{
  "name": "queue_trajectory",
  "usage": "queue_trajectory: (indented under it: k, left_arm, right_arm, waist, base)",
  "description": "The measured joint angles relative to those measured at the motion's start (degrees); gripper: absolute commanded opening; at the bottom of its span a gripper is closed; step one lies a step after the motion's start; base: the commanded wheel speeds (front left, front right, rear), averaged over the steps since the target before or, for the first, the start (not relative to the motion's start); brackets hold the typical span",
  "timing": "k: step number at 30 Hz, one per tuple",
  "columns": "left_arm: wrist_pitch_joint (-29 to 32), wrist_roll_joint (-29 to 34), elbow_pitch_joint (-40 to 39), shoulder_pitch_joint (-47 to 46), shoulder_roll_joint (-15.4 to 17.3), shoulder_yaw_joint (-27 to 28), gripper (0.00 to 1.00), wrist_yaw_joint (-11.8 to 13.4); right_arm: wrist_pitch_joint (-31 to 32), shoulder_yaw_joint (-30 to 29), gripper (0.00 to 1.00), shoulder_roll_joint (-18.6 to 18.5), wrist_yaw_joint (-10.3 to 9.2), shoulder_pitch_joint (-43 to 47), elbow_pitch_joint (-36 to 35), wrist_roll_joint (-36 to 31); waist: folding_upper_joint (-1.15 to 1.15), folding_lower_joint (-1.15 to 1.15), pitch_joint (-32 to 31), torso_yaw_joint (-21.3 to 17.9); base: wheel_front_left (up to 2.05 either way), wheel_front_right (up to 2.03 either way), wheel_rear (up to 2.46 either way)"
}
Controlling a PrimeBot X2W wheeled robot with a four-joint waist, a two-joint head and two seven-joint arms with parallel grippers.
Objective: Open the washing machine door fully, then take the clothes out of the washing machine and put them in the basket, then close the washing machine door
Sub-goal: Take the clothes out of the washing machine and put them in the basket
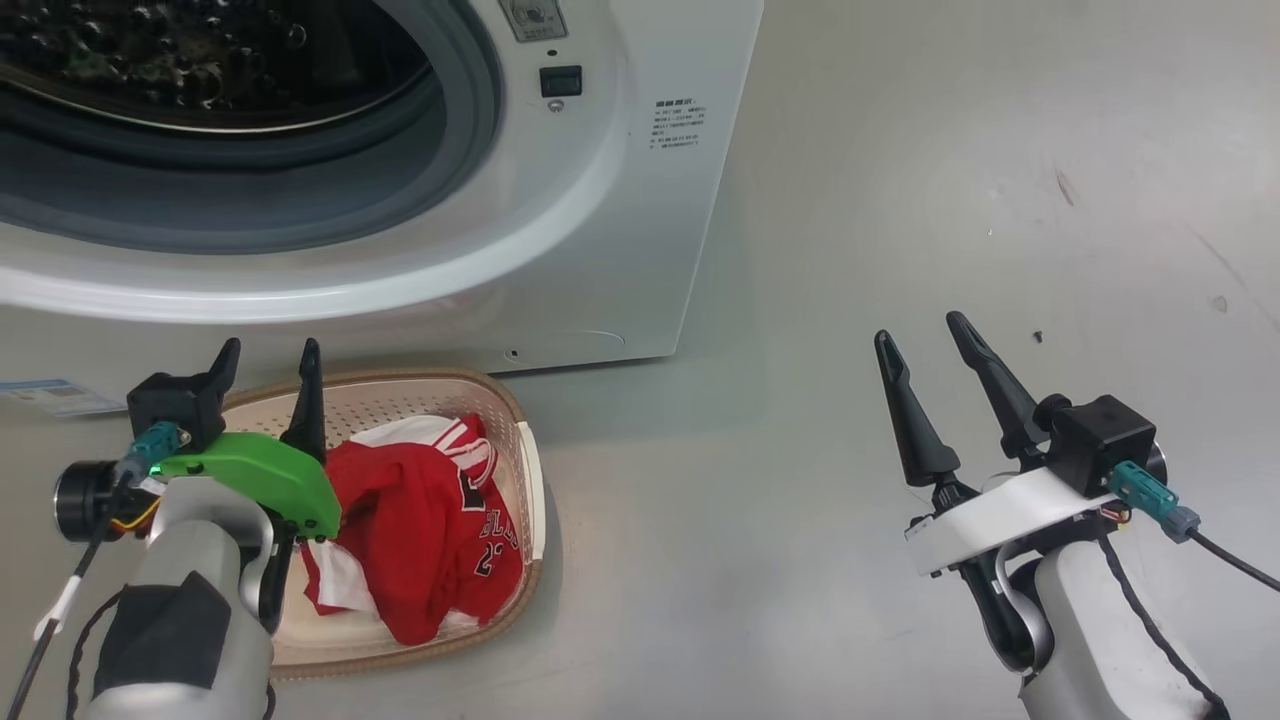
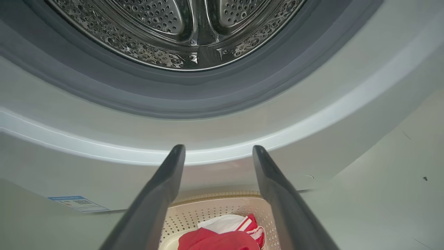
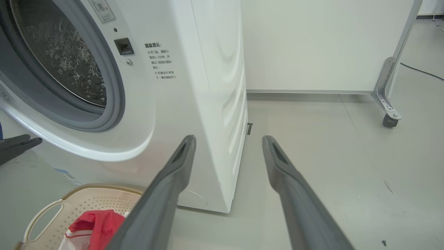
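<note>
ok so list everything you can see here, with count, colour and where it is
washing machine: one, white, behind the basket
drum: one, steel, inside the grey-rimmed mouth
basket: one, cream with brown rim, on the floor before the machine
clothes: count unclear, red with white trim, in the basket
label: one, blue, low on the machine's front
panel on castors: one, white, beyond the machine
left tool: one, dark fingers, open, above the basket
right tool: one, dark fingers, open, over the floor

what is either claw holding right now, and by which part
Nothing is held. The left claw stands open near the basket, where the clothes lie loose; the right claw is open over the floor.
</note>
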Motion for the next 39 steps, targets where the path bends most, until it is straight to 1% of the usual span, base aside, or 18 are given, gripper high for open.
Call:
queue_trajectory:
  k: [6, 16, 22, 31, 39]
  left_arm:
    - [0.0, 0.0, -5.8, 3.0, -0.4, 0.5, 1.00, -0.6]
    - [0.0, -0.2, -14.2, 8.7, -1.1, 1.8, 1.00, -0.6]
    - [0.0, -0.2, -17.8, 11.8, -1.5, 1.7, 1.00, -1.1]
    - [0.0, -1.0, -22.8, 16.8, -1.8, 1.6, 1.00, -1.1]
    - [0.0, -1.2, -26.0, 20.7, -1.9, 0.4, 1.00, -1.2]
  right_arm:
    - [0.0, -1.0, 1.00, -0.2, 0.00, 1.5, -0.1, 0.0]
    - [0.0, -2.8, 1.00, -0.2, 0.00, 3.5, -1.3, 0.0]
    - [0.0, -3.3, 1.00, -0.1, 0.00, 4.7, -1.7, 0.0]
    - [0.0, -4.3, 1.00, 0.1, 0.00, 7.5, -2.1, 0.0]
    - [0.0, -4.4, 1.00, 0.4, 0.00, 8.3, -2.6, -0.1]
  waist:
    - [0.00, 0.00, -3.4, 1.5]
    - [0.00, 0.00, -8.4, 4.1]
    - [0.00, 0.00, -10.3, 5.1]
    - [0.00, 0.00, -13.2, 6.1]
    - [0.00, 0.00, -14.2, 6.6]
  base:
    - [0.00, 0.00, 0.00]
    - [0.00, 0.00, 0.00]
    - [0.00, 0.00, 0.00]
    - [0.00, 0.00, 0.00]
    - [0.00, 0.00, 0.00]
